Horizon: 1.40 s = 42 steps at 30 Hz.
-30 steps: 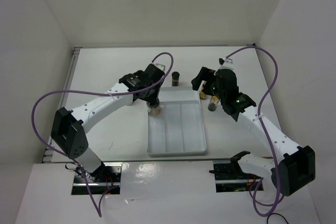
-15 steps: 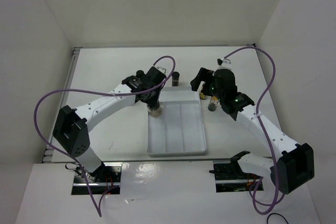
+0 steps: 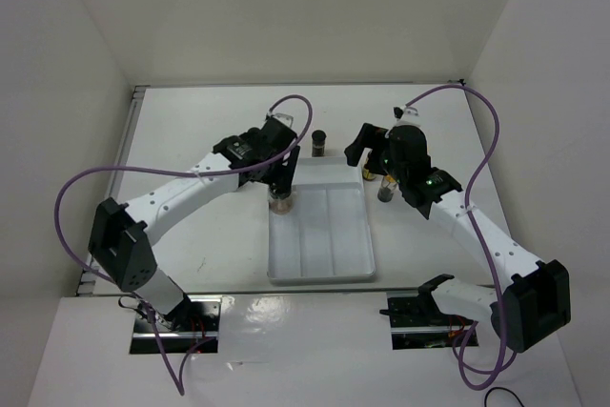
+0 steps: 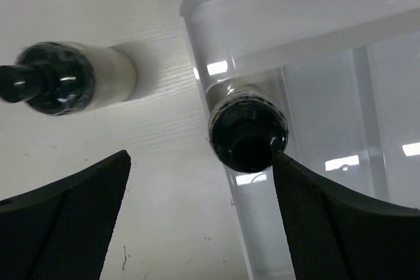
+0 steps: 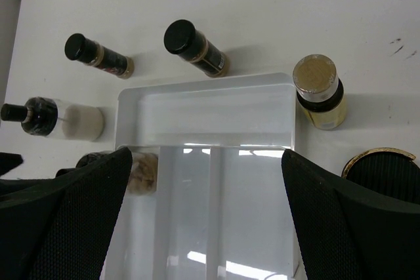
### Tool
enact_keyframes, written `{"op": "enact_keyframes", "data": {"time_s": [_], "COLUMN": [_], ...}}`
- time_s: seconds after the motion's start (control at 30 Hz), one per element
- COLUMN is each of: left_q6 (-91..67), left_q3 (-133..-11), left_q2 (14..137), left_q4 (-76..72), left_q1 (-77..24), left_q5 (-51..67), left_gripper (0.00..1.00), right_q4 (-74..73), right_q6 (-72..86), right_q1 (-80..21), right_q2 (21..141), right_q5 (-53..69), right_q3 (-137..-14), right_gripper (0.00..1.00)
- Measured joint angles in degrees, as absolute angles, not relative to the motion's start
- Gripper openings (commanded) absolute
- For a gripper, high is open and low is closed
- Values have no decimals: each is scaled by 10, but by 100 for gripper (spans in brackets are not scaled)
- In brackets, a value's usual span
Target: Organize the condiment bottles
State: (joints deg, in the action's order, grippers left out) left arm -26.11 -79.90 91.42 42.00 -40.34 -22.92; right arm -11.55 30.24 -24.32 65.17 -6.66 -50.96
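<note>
Starting on the left: a white-bodied squat jar (image 4: 79, 80) stands on the table (image 5: 262, 4), just outside the tray's left wall. Beside it hangs the left gripper (image 4: 200, 157), fingers spread wide and pinching nothing. Between them, a second squat jar (image 4: 248, 132) sits in the far corner of the left compartment of the white tray (image 5: 210, 115), tight against the wall. That reads as a placement being let go. The right finger is very close to the cap; I cannot tell if it touches.

So the next call is a straight lift clear of that cap, then across to the white jar just beside. It is a short trip, but the tray rim lies between them.

Beyond the tray's far edge stand two dark brown bottles, one to the left (image 5: 98, 55) and one nearer the middle (image 5: 195, 47), with open table around them. The middle and right compartments show nothing inside, so there is plenty of room.

On the right, the right gripper (image 5: 206, 154) hovers by the tray's far right corner, fingers wide apart and carrying nothing. An amber bottle (image 5: 319, 93) stands just off the tray's far right corner, with a black-capped one (image 5: 382, 174) near it. They are close neighbours, so a grab there needs care.
</note>
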Motion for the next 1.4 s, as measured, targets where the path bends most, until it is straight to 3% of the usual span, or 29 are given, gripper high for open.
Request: {"op": "enact_keyframes", "data": {"time_s": [0.23, 0.43, 0.63, 1.4], "left_q6": [-270, -256, -243, -223], "left_q3": [-795, -763, -728, -728], "left_q2": [802, 783, 807, 885], "left_q4": [416, 376, 353, 294], "left_q1": [-339, -228, -166, -153], "left_q5": [-286, -256, -199, -143], "left_gripper": [99, 100, 93, 64], "right_q4": [-116, -116, -116, -116], "right_q6": [302, 302, 303, 304], "right_q1": [-243, -243, -243, -243], "right_q2": [652, 652, 652, 656], "right_q5": [-64, -58, -53, -53], "right_q3": [-510, -510, -510, -510], "right_gripper": [98, 98, 98, 98]}}
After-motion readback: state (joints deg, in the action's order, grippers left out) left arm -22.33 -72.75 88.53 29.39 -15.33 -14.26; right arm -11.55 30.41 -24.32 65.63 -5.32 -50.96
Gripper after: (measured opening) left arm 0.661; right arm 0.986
